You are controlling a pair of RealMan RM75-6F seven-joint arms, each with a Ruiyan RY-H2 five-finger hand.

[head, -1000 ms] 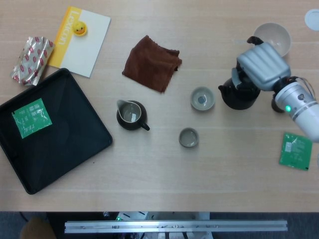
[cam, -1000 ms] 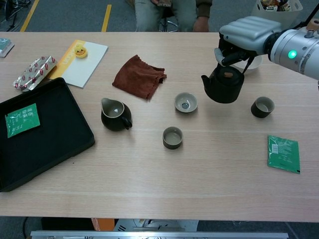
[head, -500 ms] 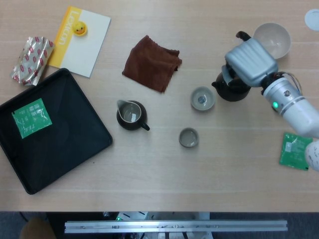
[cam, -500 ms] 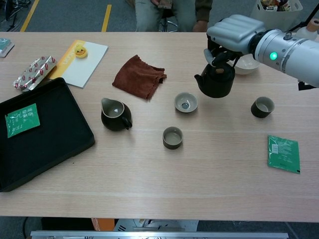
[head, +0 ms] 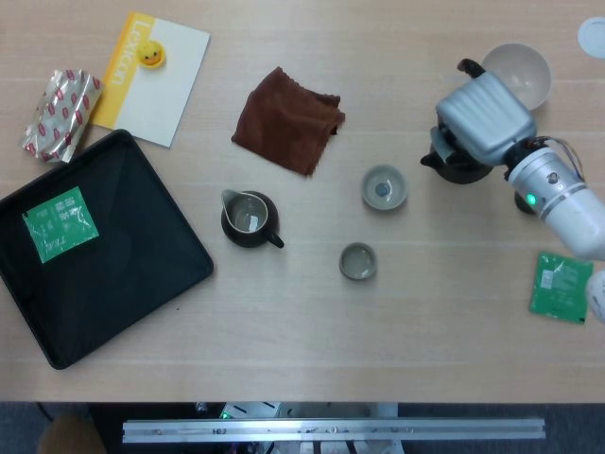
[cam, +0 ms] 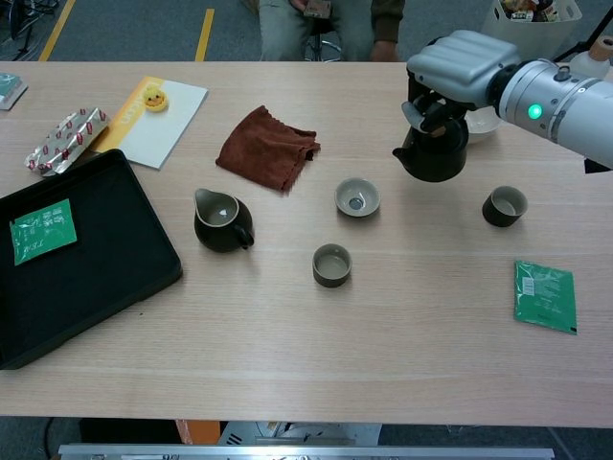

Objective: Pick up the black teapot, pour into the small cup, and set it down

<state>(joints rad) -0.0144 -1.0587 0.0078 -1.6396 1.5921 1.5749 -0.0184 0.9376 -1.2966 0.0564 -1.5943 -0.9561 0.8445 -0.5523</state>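
Our right hand (cam: pixel 458 67) grips the black teapot (cam: pixel 433 149) from above; the small cup (cam: pixel 357 197) sits beside it, pouring apparently still ahead.

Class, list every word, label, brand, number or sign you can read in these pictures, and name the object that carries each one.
Yellow strip of the white card: white lettering, too blurred to read.
Green packet in the black tray: pale print, too small to read.
Green packet at the right table edge: print too small to read.
Silver foil packet: red marks, no legible words.
No text is legible anywhere.
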